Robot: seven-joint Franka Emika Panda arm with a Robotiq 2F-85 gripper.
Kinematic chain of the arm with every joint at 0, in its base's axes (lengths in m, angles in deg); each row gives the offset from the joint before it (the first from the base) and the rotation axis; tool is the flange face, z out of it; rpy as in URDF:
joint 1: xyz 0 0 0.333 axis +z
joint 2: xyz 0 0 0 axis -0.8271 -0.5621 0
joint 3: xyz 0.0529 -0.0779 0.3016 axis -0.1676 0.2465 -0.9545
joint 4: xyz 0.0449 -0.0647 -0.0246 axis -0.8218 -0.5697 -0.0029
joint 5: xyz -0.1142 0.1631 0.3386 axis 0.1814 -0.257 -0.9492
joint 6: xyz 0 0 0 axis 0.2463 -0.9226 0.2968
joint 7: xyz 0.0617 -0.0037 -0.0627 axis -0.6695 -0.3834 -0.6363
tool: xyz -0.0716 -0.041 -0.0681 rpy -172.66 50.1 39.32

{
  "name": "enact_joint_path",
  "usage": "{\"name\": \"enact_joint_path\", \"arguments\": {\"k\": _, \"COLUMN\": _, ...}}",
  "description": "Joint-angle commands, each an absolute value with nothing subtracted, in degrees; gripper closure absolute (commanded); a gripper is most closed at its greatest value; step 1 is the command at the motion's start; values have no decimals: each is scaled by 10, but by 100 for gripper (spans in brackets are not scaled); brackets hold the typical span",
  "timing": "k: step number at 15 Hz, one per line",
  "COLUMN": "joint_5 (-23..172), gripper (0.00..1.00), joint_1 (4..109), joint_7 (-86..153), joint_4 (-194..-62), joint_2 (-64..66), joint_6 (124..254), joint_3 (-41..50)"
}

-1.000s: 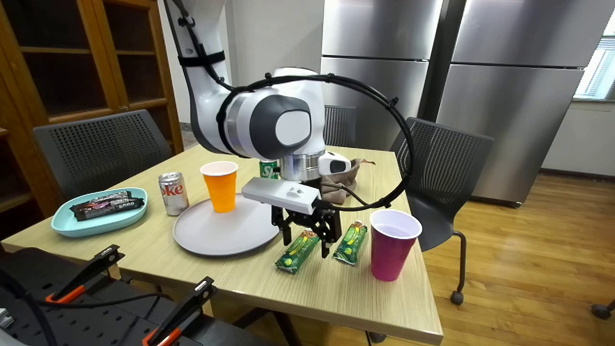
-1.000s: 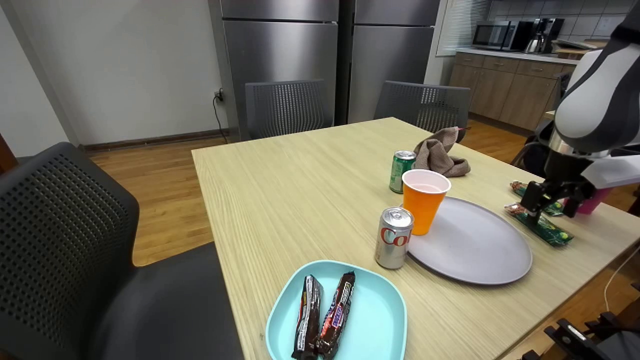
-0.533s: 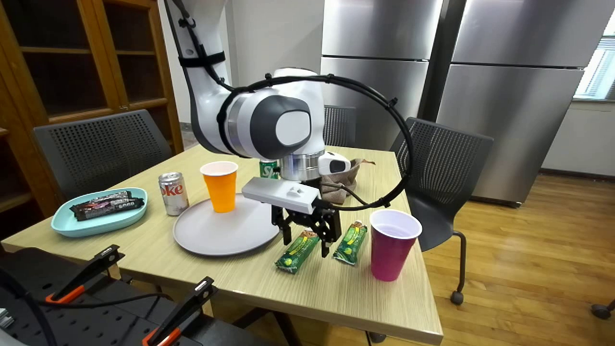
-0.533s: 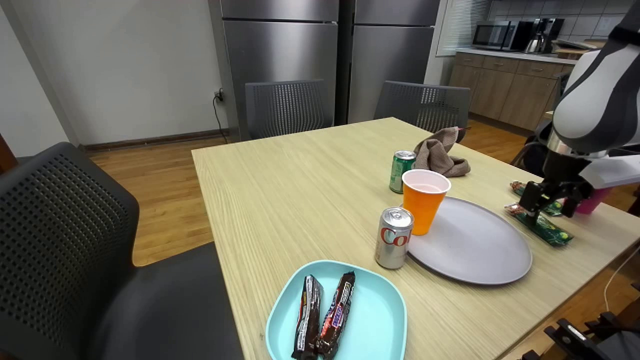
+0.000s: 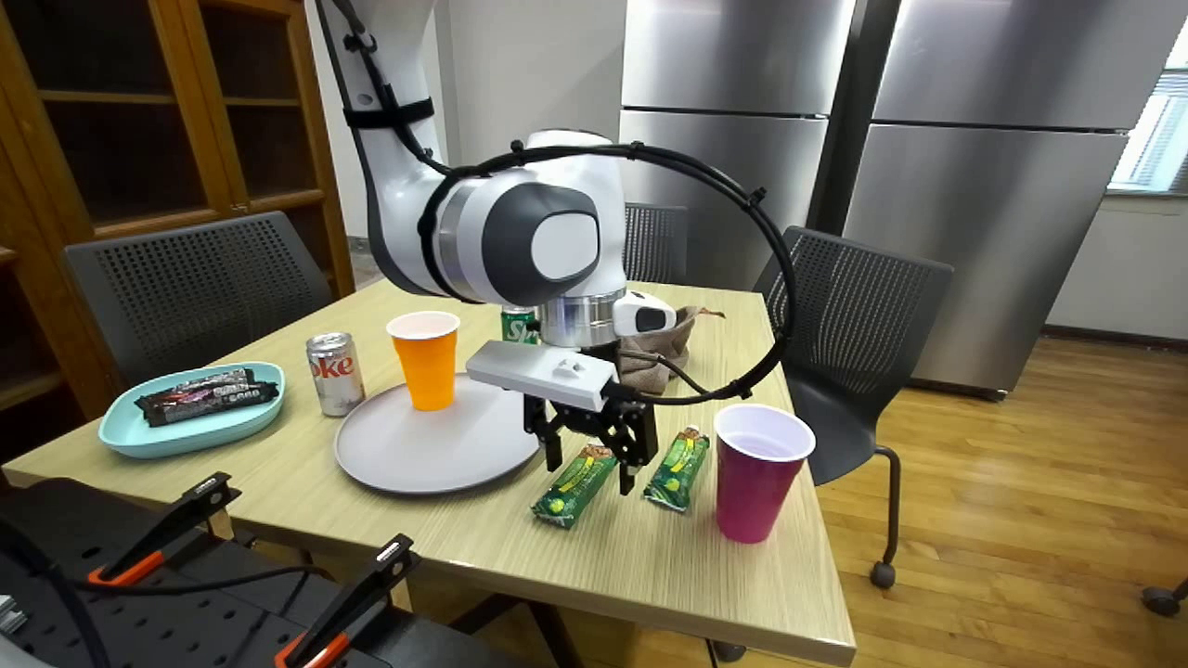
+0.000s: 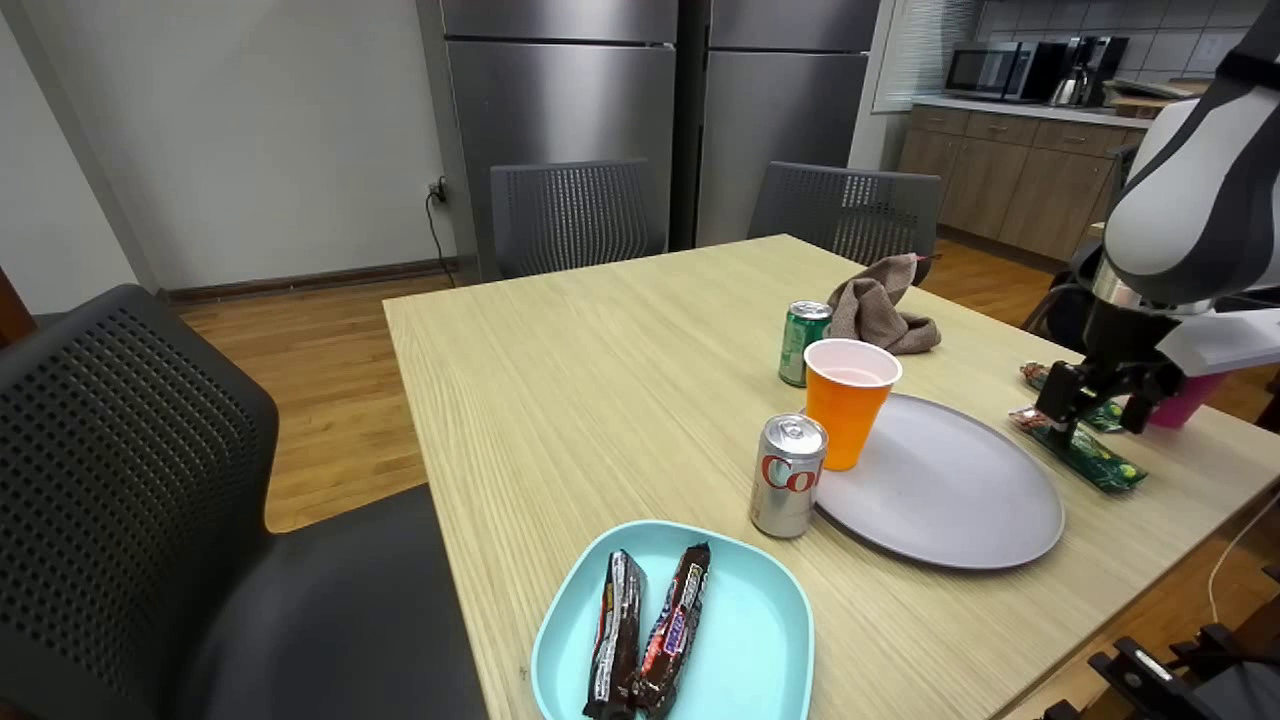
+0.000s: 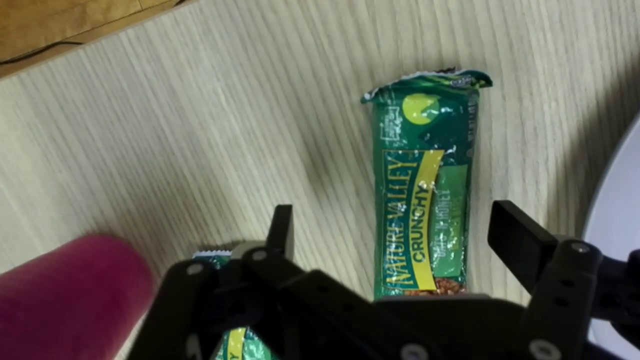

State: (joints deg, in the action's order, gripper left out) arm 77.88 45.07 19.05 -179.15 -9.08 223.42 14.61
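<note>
Granola bar (image 7: 425, 195) lies below the spread gripper (image 7: 391, 220), tabletop (image 7: 250, 125) flanking both edges, plate (image 7: 617, 210) nearby

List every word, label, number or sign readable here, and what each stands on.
"NATURE VALLEY": flat green foil wrapper
"CRUNCHY": same wrapper
"OATS 'N HONEY", faint: same wrapper
"Y", rest hidden: second green foil wrapper
"oke": silver cylindrical metal can
"Co": same can
"S", rest unclear: green cylindrical metal can
"SNICKERS", blurred: glossy brown plastic wrapper
Too small or blurred: other wrapper and can print; labels on long black clamps
</note>
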Motion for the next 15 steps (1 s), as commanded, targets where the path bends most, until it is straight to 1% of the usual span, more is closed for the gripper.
{"name": "enact_joint_path", "arguments": {"k": 1, "joint_5": 778, "gripper": 0, "joint_1": 434, "joint_7": 184, "joint_4": -1789, "joint_2": -93, "joint_6": 2234, "joint_3": 128}}
{"name": "enact_joint_path", "arguments": {"k": 6, "joint_5": 779, "gripper": 0, "joint_1": 424, "joint_7": 177, "joint_4": -1789, "joint_2": -94, "joint_6": 2239, "joint_3": 114}}
{"name": "enact_joint_path", "arguments": {"k": 7, "joint_5": 779, "gripper": 25, "joint_1": 425, "joint_7": 178, "joint_4": -1788, "joint_2": -95, "joint_6": 2239, "joint_3": 114}}
{"name": "enact_joint_path", "arguments": {"k": 8, "joint_5": 780, "gripper": 26, "joint_1": 426, "joint_7": 178, "joint_4": -1788, "joint_2": -96, "joint_6": 2240, "joint_3": 115}}
{"name": "enact_joint_path", "arguments": {"k": 9, "joint_5": 781, "gripper": 32, "joint_1": 427, "joint_7": 178, "joint_4": -1788, "joint_2": -97, "joint_6": 2242, "joint_3": 115}}
{"name": "enact_joint_path", "arguments": {"k": 10, "joint_5": 782, "gripper": 42, "joint_1": 428, "joint_7": 179, "joint_4": -1788, "joint_2": -98, "joint_6": 2243, "joint_3": 117}}
{"name": "enact_joint_path", "arguments": {"k": 11, "joint_5": 783, "gripper": 49, "joint_1": 429, "joint_7": 179, "joint_4": -1788, "joint_2": -99, "joint_6": 2247, "joint_3": 118}}
{"name": "enact_joint_path", "arguments": {"k": 12, "joint_5": 785, "gripper": 58, "joint_1": 431, "joint_7": 180, "joint_4": -1790, "joint_2": -100, "joint_6": 2253, "joint_3": 120}}
{"name": "enact_joint_path", "arguments": {"k": 13, "joint_5": 784, "gripper": 65, "joint_1": 429, "joint_7": 179, "joint_4": -1790, "joint_2": -100, "joint_6": 2255, "joint_3": 118}}
{"name": "enact_joint_path", "arguments": {"k": 14, "joint_5": 784, "gripper": 73, "joint_1": 429, "joint_7": 178, "joint_4": -1790, "joint_2": -101, "joint_6": 2258, "joint_3": 118}}
{"name": "enact_joint_path", "arguments": {"k": 15, "joint_5": 784, "gripper": 80, "joint_1": 427, "joint_7": 176, "joint_4": -1791, "joint_2": -100, "joint_6": 2260, "joint_3": 117}}
